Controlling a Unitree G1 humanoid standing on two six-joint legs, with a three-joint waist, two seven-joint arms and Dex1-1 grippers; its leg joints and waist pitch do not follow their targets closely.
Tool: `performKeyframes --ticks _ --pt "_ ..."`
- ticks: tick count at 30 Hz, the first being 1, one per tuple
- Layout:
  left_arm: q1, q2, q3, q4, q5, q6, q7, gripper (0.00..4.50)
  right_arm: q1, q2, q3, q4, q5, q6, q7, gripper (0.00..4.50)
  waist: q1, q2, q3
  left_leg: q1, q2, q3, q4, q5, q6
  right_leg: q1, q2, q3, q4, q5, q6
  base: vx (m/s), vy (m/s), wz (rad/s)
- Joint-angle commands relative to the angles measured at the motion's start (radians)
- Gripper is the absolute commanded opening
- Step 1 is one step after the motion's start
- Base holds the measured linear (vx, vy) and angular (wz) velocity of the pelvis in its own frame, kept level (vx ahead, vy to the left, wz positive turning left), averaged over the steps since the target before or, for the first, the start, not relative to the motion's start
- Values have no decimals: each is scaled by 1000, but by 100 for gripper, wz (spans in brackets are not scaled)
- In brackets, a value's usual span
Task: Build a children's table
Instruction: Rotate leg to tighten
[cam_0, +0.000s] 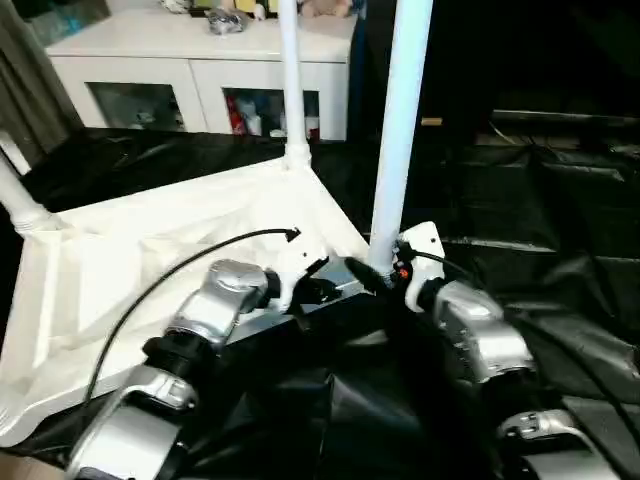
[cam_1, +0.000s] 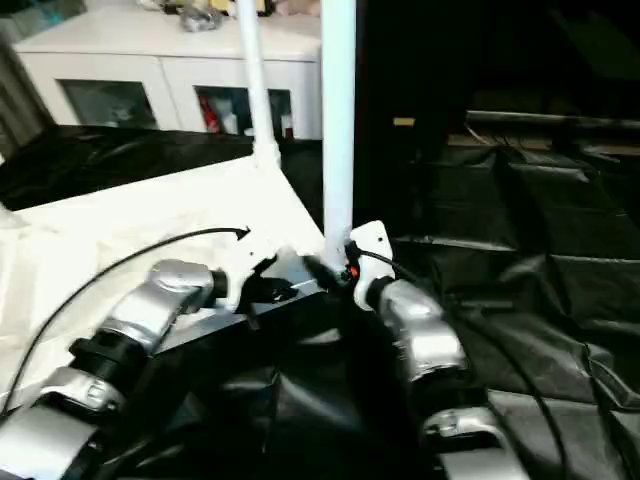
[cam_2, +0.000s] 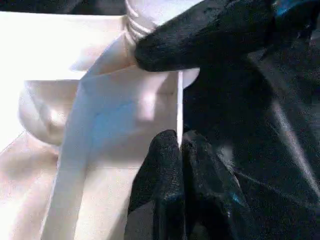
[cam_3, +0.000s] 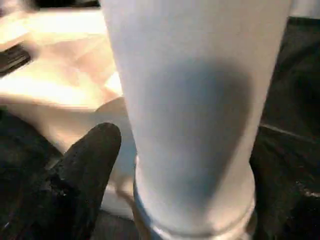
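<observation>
Table (cam_0: 130, 260): white, upside down on black sheeting (cam_0: 560, 300), ribbed underside up, legs standing in corner sockets. Far leg (cam_0: 291, 80), near leg (cam_0: 400, 130) upright.
Left gripper (cam_2: 179, 150): pinched shut on the table's thin rim.
Right gripper (cam_0: 375, 272): at near leg's base; jaws partly open.
Cabinet (cam_0: 200, 60): white, glass doors, coloured items inside.

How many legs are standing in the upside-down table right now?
3: one at the far corner, one at the near right corner by the right gripper, one at the left corner. Others may be hidden.
</observation>
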Motion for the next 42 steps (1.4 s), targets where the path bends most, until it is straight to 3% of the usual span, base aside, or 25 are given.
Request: performKeyframes --ticks 1,2,3,4,5,6,7,9,10,11,13,16,19,23,26,27,30,32,35,37,39,40,42 --pt "-7 12 -9 -53 -16 -35 -44 0 18 12 97 -55 40 19 184 392 6 -22 -71 15 76 -35 -77 -266 59 36 -83 57 -57 -244 -191 57 -48 4" --pt "2 28 -13 -71 -21 -29 -70 0 21 -5 100 -65 46 24 215 392 16 -16 -69 14 75 -31 -72 -239 76 27 -82 59 -53 -226 -205 60 -62 5" --pt "7 36 -15 -80 -24 -25 -84 0 21 -14 99 -69 47 27 234 392 19 -18 -69 18 77 -28 -69 -238 74 25 -82 58 -52 -226 -218 60 -62 5" --pt "7 37 -15 -81 -24 -25 -86 0 22 -15 98 -70 47 27 237 392 20 -23 -73 11 76 -29 -66 -210 72 34 -82 57 -43 -198 -226 53 -55 1" --pt "17 55 -19 -99 -30 -22 -114 0 21 -29 98 -77 50 31 263 392 23 -23 -76 11 76 -29 -64 -190 74 33 -81 56 -39 -175 -230 0 0 0" --pt "27 71 -23 -114 -36 -21 -143 0 20 -41 98 -82 54 34 288 368 28 -34 -82 6 72 -27 -54 -133 90 35 -80 58 -25 -100 -244 0 0 0" --pt "42 98 -30 -141 -46 -22 -193 0 16 -61 97 -90 61 40 328 361 33 -32 -84 0 74 -28 -50 -90 113 35 -79 54 -14 -46 -257 0 0 0" --pt "56 123 -35 -163 -56 -18 -232 0 9 -80 99 -91 65 43 364 356 36 -33 -78 -1 72 -25 -48 -94 135 28 -75 53 -16 -52 -262 0 0 0" --pt "63 141 -38 -174 -61 -17 -255 0 2 -97 106 -91 70 45 397 356 37 -38 -77 4 74 -24 -50 -114 131 27 -74 52 -21 -94 -256 0 0 0" --pt "66 148 -38 -177 -61 -18 -261 0 1 -102 109 -91 72 45 405 335 40 -36 -76 3 75 -25 -50 -123 126 27 -75 52 -21 -116 -254 0 0 0" --pt "69 155 -36 -181 -62 -17 -266 0 -4 -107 113 -85 71 40 420 314 41 -32 -71 9 80 -27 -58 -169 95 21 -73 53 -30 -201 -236 0 0 0" --pt "67 153 -33 -184 -61 -13 -264 0 -6 -103 115 -83 68 42 425 281 42 -35 -67 17 82 -27 -64 -222 51 17 -74 57 -36 -265 -222 0 0 0" --pt "73 149 -27 -195 -60 -8 -241 0 4 -90 127 -92 75 59 443 275 39 -35 -67 14 82 -31 -68 -238 31 21 -76 58 -35 -268 -215 0 0 0" --pt "73 136 -27 -184 -45 -8 -205 0 27 -76 134 -99 71 74 417 270 40 -36 -69 12 79 -28 -64 -213 38 23 -76 60 -34 -225 -220 0 0 0" --pt "46 92 -4 -127 -24 0 -96 0 42 -40 122 -68 35 55 283 270 40 -39 -67 12 76 -29 -63 -211 37 24 -79 59 -35 -237 -221 0 0 0" --pt "24 63 14 -95 -17 15 -28 0 40 -10 103 -33 7 42 167 270 36 -31 -63 13 75 -30 -65 -232 22 21 -80 60 -40 -285 -210 0 0 0" --pt "-39 -11 52 -3 4 37 148 0 37 68 45 27 -19 50 -79 270 26 -38 -57 26 71 -36 -70 -315 -22 15 -82 58 -61 -446 -167 0 0 0" --pt "-65 -49 75 32 4 55 230 0 29 108 19 51 -20 63 -181 269 22 -38 -56 28 71 -39 -72 -336 -32 13 -83 57 -67 -489 -148 -26 1 -1" --pt "-88 -102 95 53 -4 67 301 0 13 168 -1 80 -12 70 -276 269 19 -39 -56 27 70 -42 -73 -360 -29 13 -83 54 -75 -511 -128 0 0 0" --pt "-94 -130 100 56 -9 72 327 0 7 203 16 84 -22 59 -290 269 15 -36 -56 26 71 -42 -76 -368 -22 12 -82 54 -77 -504 -122 0 0 0" --pt "-91 -145 93 49 -12 66 315 0 -1 231 33 84 -22 42 -269 325 14 -37 -57 24 71 -42 -78 -363 -19 14 -82 54 -76 -479 -123 0 0 0" --pt "-87 -148 86 43 -13 60 295 0 -7 242 41 85 -21 22 -248 339 15 -29 -58 24 71 -44 -78 -367 -19 14 -83 54 -75 -471 -126 0 0 0" --pt "-87 -151 82 45 -14 54 286 0 -11 251 46 89 -22 8 -241 345 10 -29 -59 20 72 -44 -81 -370 -19 18 -81 54 -71 -429 -136 0 0 0"
